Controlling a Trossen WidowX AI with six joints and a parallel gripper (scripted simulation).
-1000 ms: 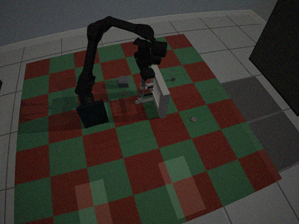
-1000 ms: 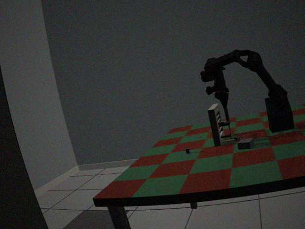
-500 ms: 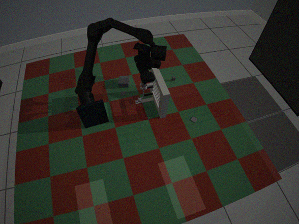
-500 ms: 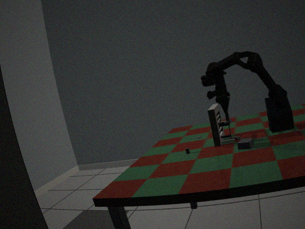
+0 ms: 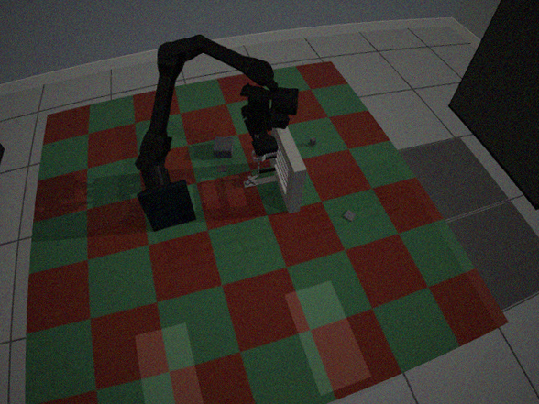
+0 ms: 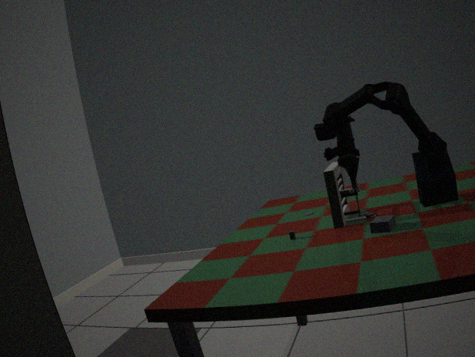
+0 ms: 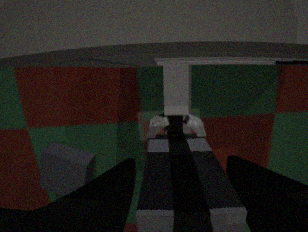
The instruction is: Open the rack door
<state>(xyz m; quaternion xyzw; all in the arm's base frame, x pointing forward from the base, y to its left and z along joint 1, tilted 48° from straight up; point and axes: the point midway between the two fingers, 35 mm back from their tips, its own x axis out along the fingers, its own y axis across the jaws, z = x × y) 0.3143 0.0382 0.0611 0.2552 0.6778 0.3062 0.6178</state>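
Observation:
The rack [image 5: 296, 192] [image 6: 333, 200] stands upright on the table as a pale slatted panel. Its top band [image 7: 150, 25] spans the upper wrist view. The door cannot be told apart from the frame in this dim light. The upright handle [image 7: 184, 175], dark with grey strips, stands out on the arm-base side above pale brackets. My gripper [image 5: 265, 150] [image 6: 355, 181] [image 7: 181, 164] points down around the handle's upper part. Its fingers are open, one on each side, with narrow gaps to the handle in the wrist view. The handle's upper part is hidden in the top and exterior views.
A grey block [image 5: 223, 146] [image 6: 382, 224] [image 7: 65, 167] lies near the handle side. Beyond the rack lie a small pale block [image 5: 349, 215] [image 6: 310, 213] and a small dark piece [image 5: 312, 141] [image 6: 292, 235]. A pale foot [image 5: 252, 183] [image 6: 365, 217] reaches out low beneath the handle.

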